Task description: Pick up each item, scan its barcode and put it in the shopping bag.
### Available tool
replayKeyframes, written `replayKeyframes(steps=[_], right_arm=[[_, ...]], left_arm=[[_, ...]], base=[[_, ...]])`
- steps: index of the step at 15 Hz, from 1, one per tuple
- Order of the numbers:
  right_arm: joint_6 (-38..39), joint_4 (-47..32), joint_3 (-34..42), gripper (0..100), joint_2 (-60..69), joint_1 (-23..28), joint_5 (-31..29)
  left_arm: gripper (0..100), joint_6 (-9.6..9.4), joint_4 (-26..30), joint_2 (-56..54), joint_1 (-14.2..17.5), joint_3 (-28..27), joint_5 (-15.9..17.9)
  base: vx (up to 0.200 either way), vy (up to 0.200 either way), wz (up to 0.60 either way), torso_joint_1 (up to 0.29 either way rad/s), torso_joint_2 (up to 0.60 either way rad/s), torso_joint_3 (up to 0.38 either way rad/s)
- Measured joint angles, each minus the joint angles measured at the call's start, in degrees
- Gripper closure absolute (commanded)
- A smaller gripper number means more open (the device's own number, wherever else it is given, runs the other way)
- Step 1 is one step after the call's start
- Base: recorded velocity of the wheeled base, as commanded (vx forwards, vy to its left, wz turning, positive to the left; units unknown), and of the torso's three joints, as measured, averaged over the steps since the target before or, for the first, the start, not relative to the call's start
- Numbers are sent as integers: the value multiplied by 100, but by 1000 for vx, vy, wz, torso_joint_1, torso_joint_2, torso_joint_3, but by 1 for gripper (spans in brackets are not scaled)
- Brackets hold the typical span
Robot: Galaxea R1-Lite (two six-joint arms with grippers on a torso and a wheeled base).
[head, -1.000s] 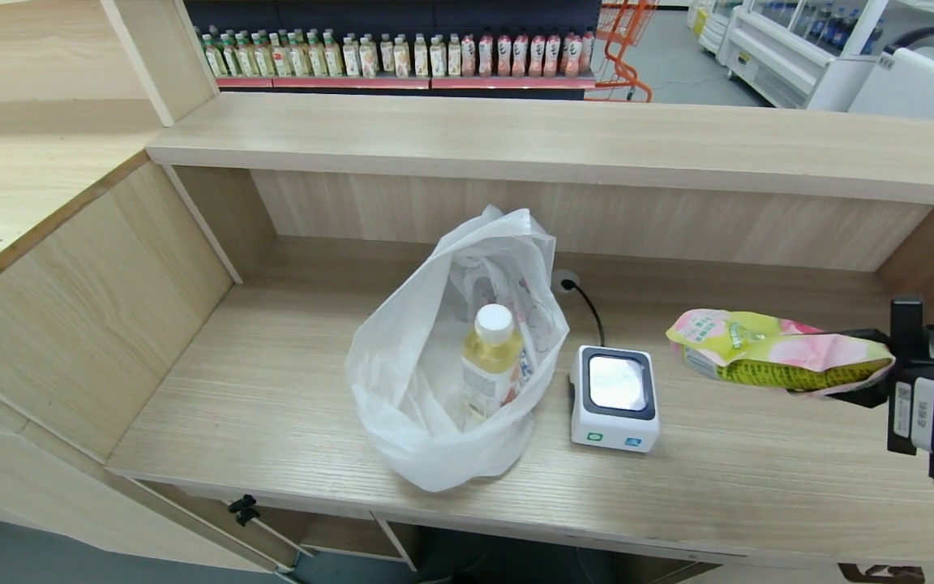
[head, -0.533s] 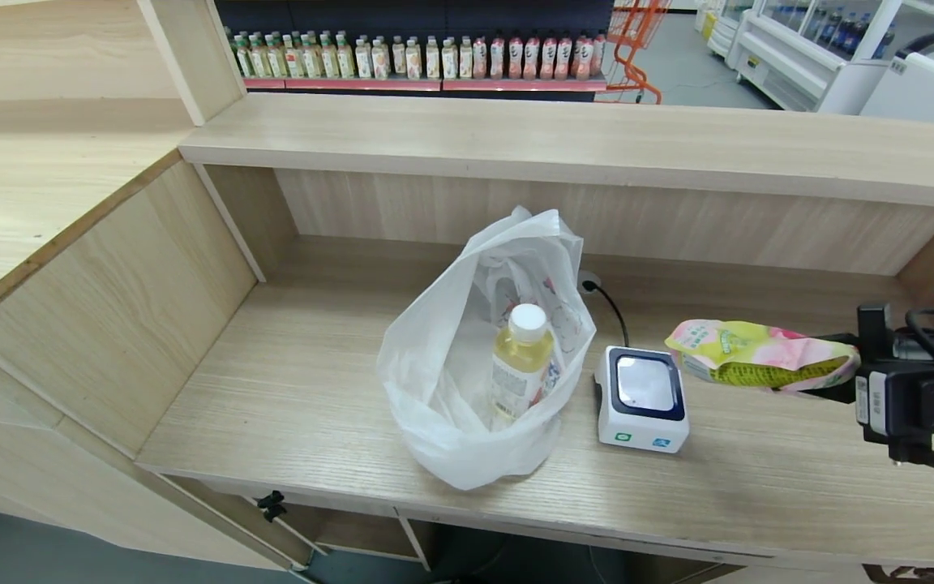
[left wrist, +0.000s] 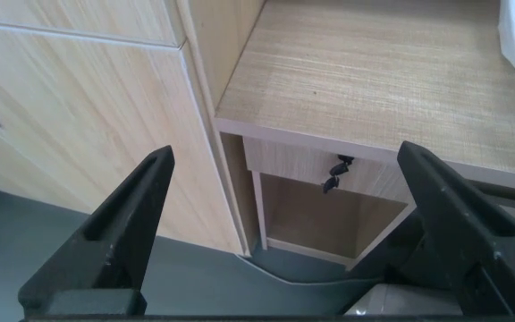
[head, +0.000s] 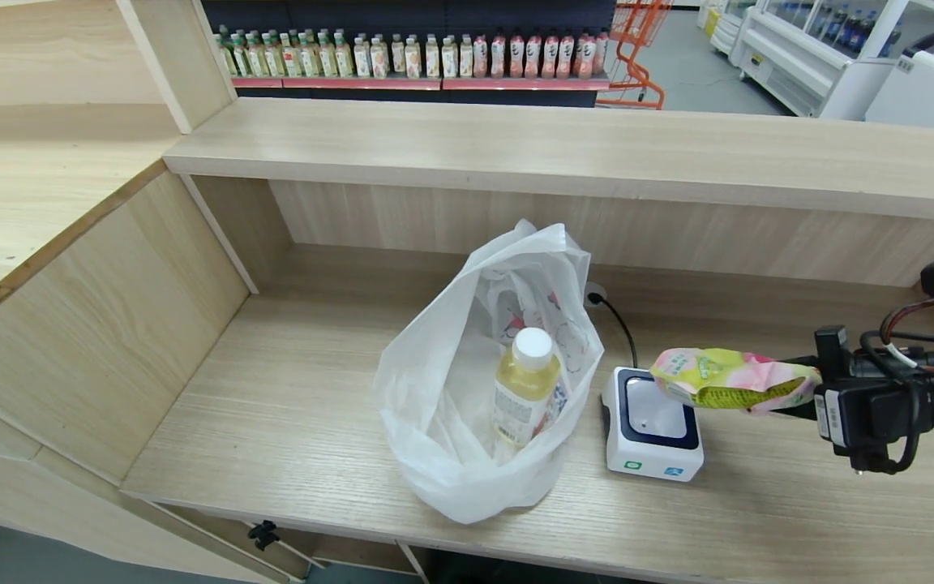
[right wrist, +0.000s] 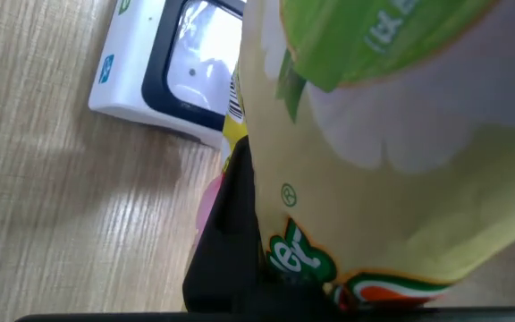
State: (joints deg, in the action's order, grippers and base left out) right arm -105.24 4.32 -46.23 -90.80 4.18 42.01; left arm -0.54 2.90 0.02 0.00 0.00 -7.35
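Yellow-green and pink crinkled snack pouch (head: 730, 379) in right claw (head: 795, 388) over scanner (head: 652, 426)

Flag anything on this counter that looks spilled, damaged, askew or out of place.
Nothing stands out. The shopping bag stands open on the counter with the bottle leaning slightly inside, cap on. The scanner sits flat beside it, and the snack pouch is held intact above the scanner. No spill shows.

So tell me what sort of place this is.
Probably a shop checkout: a barcode scanner sits on the wooden counter beside a shopping bag, the right gripper holds a snack packet near it, and shelves of bottled drinks stand behind.
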Motion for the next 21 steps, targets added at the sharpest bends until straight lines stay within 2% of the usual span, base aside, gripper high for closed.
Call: replayKeyframes(steps=[4, 7, 12, 21], right_arm=[[-93, -2, -107, 100, -101, -52, -9], [-514, -2, -317, 100, -247, -171, -16], [-1279, 9, -82, 100, -330, -247, -137], [-1736, 2, 23, 100, -424, -210, -358]], left_arm=[[0, 0, 0, 0, 0, 0, -1], [0, 0, -1, 0, 0, 0, -1], [0, 0, -1, 0, -5, 0, -1], [0, 2, 0, 0, -5, 0, 0]], base=[[0, 0, 0, 0, 0, 0], [0, 0, 0, 0, 0, 0], [0, 0, 0, 0, 0, 0], [0, 0, 0, 0, 0, 0]])
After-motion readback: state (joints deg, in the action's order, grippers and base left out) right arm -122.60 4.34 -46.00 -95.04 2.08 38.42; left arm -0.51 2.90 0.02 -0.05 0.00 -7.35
